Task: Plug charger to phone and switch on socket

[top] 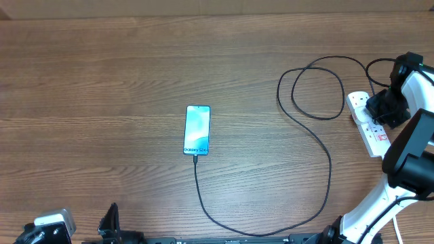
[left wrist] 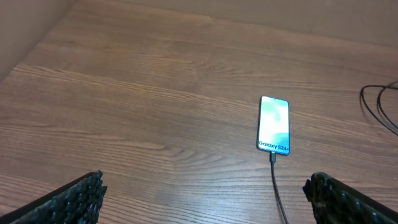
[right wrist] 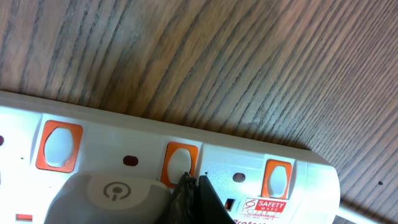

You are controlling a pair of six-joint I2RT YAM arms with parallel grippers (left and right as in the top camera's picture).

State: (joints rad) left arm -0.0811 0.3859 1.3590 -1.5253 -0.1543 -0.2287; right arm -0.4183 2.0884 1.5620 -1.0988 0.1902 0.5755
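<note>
The phone [top: 196,130] lies flat mid-table with its blue screen up; it also shows in the left wrist view [left wrist: 274,124]. The charger cable [top: 329,169] runs from the phone's near end [left wrist: 272,158], loops right and goes up to the socket [top: 369,129], a white power strip at the right edge. My right gripper [right wrist: 189,183] is shut, its fingertips pressed against the middle orange-framed switch [right wrist: 177,157], beside a light grey plug body [right wrist: 112,193]. My left gripper [left wrist: 205,202] is open and empty, high over the table in front of the phone.
The strip has two more orange-framed switches [right wrist: 58,144] [right wrist: 277,177] either side. The cable makes a wide loop [top: 315,88] left of the strip. My right arm [top: 407,156] reaches over the table's right side.
</note>
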